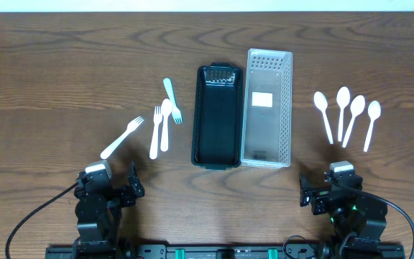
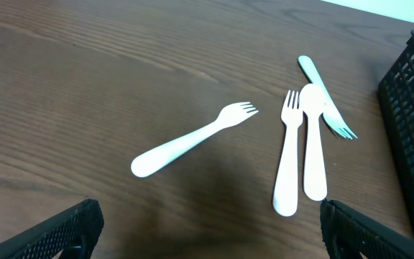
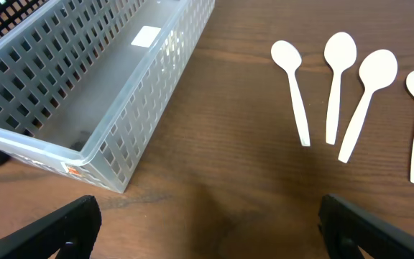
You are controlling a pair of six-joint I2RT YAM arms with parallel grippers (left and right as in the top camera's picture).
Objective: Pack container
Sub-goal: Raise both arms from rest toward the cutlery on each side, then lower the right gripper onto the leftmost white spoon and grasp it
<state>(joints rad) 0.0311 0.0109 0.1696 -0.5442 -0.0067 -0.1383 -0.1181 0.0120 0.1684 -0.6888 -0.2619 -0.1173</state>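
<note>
On the desk (image 1: 49, 57), nothing being gripped

I am seeing the black bin (image 1: 216, 137) and clear bin (image 1: 287, 108) sitting mid-desk, side by side. Forks (image 2: 287, 158) are lying left of them, spoons (image 3: 340, 52) right. Left pincer (image 2: 207, 226) and right pincer (image 3: 207, 219) are hanging open, empty.

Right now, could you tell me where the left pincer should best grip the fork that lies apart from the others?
Grip the fork mid-handle from straight above, closing across its narrow width: it lies flat and slanted, alone, with bare table on both sides.
</note>
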